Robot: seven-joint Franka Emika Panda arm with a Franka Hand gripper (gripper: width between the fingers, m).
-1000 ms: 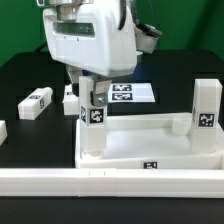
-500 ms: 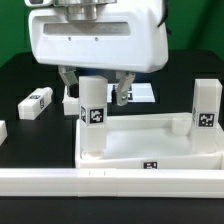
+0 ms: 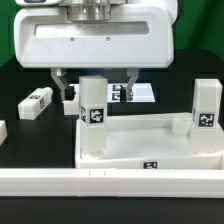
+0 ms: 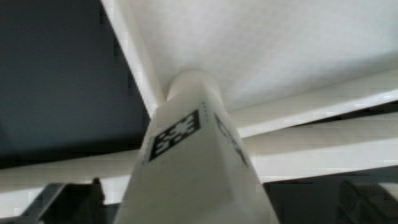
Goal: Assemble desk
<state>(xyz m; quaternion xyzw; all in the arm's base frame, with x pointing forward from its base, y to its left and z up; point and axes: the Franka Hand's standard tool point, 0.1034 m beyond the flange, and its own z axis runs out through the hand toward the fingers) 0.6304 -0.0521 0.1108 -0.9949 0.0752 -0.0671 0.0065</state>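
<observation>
The desk tabletop (image 3: 150,142) is a white rimmed tray lying in the middle of the table. One white leg (image 3: 93,118) stands upright in its corner socket on the exterior view's left. A second leg (image 3: 206,108) stands in the corner on the right. My gripper (image 3: 95,98) hangs over the left leg, open. Its fingers (image 3: 67,92) stand on either side of the leg's top, apart from it. In the wrist view the tagged leg (image 4: 187,150) rises between the dark fingers (image 4: 71,205), with the tabletop (image 4: 267,60) beyond.
A loose white leg (image 3: 36,102) lies on the black table at the exterior view's left. Another small leg (image 3: 70,105) lies behind the finger. The marker board (image 3: 142,93) lies at the back. A long white rail (image 3: 110,182) runs along the front.
The gripper's fingers have spread apart from the left leg, letting it go. The hand has turned square to the camera and now looms larger. The leg stays upright in its socket.
</observation>
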